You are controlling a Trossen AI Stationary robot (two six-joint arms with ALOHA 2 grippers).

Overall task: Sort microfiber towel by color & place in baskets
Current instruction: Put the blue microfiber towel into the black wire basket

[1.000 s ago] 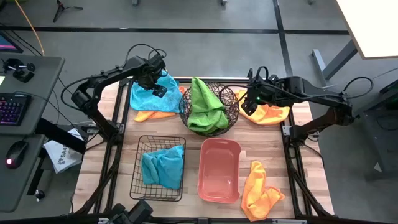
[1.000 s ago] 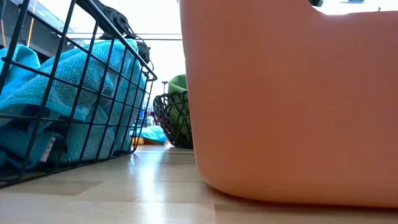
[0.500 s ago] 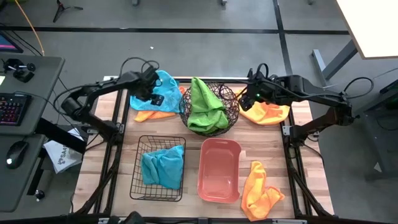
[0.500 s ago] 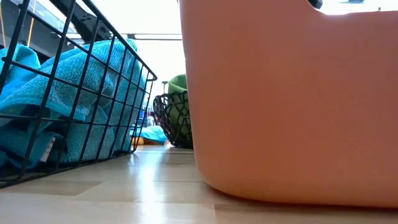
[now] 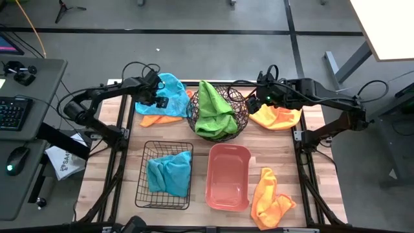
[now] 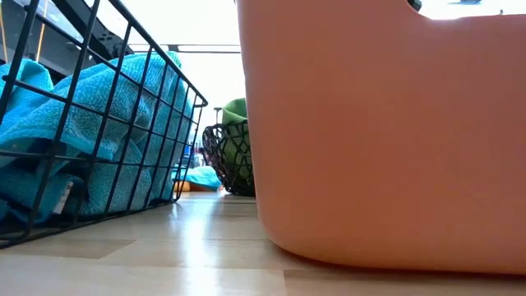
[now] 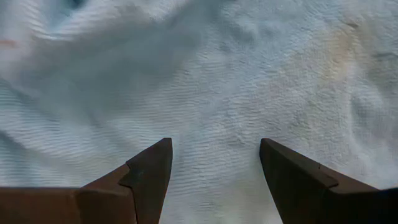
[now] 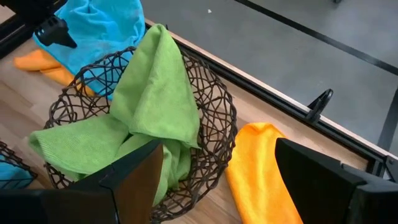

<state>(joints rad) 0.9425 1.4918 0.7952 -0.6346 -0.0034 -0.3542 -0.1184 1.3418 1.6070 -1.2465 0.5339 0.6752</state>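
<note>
The round woven-wire bowl (image 5: pixel 218 111) stood at the far middle of the table (image 5: pixel 100 169) and held the green towels (image 5: pixel 213 110). To the bowl's left, the left claw (image 5: pixel 158 98) hovered over a blue towel (image 5: pixel 163 95) with its fingers partly open; that towel overlay an orange towel (image 5: pixel 155 119). To the bowl's right, the right claw (image 5: pixel 259 103) stood with fingers wide apart, just beside the bowl's rim and over the edge of another orange towel (image 5: pixel 279 117). Nearer than the bowl, the black wire-grid basket (image 5: pixel 147 192) held a blue towel (image 5: pixel 169 172). The salmon-orange tub (image 5: pixel 228 176) stood just beside that basket. A third orange towel (image 5: pixel 270 198) lay right of the tub.
</note>
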